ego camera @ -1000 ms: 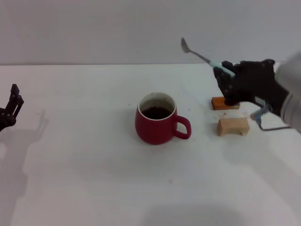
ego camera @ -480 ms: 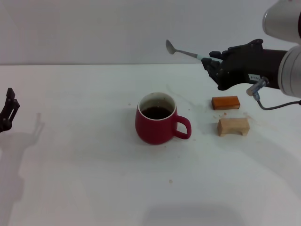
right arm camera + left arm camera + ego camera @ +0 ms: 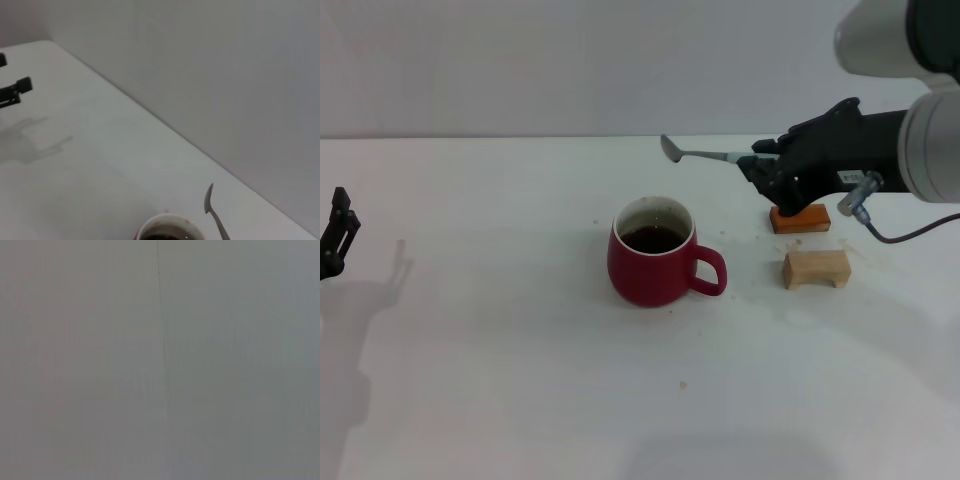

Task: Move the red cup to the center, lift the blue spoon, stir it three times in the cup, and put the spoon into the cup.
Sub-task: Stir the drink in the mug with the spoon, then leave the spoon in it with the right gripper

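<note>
Head view: right gripper [image 3: 757,168] clenched on the spoon [image 3: 700,154] handle, spoon near level, bowl pointing left, above and behind the cup [image 3: 653,252] mid-table. Left gripper [image 3: 338,232] idles at the left edge, grip unreadable.

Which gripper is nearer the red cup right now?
Right. The right gripper, holding the blue spoon, hovers just beyond the red cup; the left gripper sits at the table's far left edge.

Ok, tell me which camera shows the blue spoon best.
The head view: the blue spoon shows there from bowl to grip, held out level above the table by the right pincer, its bowl toward the red cup. The right wrist view catches only the bowl and neck. The left wrist view shows none of it.
</note>
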Available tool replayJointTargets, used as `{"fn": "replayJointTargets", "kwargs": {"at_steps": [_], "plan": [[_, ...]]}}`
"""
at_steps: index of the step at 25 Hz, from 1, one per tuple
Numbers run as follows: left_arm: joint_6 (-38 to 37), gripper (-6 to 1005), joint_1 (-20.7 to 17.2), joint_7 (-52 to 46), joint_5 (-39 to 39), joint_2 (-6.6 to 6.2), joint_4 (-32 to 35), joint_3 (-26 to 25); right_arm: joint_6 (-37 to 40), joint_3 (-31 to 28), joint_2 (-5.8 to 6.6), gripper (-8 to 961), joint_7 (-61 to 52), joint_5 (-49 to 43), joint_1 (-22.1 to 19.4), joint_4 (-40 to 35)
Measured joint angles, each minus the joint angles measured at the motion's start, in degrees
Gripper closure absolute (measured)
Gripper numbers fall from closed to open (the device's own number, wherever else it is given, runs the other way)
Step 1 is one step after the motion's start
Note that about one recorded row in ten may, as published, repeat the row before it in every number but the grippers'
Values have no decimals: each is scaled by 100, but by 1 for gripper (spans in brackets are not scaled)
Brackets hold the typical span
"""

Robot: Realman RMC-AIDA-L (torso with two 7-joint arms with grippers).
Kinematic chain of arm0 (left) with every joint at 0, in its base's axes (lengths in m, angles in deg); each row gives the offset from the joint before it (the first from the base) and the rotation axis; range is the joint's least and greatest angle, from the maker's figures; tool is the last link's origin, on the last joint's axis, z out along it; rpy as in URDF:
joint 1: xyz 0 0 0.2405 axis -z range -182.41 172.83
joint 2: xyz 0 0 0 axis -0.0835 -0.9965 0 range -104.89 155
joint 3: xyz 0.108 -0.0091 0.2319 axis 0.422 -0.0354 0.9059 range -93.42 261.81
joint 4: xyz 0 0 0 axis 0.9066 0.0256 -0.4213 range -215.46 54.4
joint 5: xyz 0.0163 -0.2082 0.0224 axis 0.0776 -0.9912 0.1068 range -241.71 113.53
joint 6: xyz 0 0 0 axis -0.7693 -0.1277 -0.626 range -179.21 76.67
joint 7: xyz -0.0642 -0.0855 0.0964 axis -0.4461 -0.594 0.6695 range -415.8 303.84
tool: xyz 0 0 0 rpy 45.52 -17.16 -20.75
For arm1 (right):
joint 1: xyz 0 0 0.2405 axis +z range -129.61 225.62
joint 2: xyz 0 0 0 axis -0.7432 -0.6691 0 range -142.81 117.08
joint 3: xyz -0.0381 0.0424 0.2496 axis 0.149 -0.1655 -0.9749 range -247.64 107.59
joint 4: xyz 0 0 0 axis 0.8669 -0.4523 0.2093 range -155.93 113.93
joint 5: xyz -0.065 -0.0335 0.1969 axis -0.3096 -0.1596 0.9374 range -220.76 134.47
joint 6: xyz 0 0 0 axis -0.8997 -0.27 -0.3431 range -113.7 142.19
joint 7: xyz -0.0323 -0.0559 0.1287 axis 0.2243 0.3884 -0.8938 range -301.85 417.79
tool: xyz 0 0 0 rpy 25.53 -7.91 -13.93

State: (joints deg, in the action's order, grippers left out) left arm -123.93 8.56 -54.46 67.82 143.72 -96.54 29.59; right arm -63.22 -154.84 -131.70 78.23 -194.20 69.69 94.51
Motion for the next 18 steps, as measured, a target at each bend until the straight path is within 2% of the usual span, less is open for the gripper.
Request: {"fn": "replayJointTargets", "kwargs": {"at_steps": [10,18], "plan": [[10,143,-14,-17,1,-2,-18,-1,-673,-70,0,820,-61,0,367,-192],[3,144,-17,-19,1,0,-24,22,-875,-116,0,820,-67,0,602,-497]]}}
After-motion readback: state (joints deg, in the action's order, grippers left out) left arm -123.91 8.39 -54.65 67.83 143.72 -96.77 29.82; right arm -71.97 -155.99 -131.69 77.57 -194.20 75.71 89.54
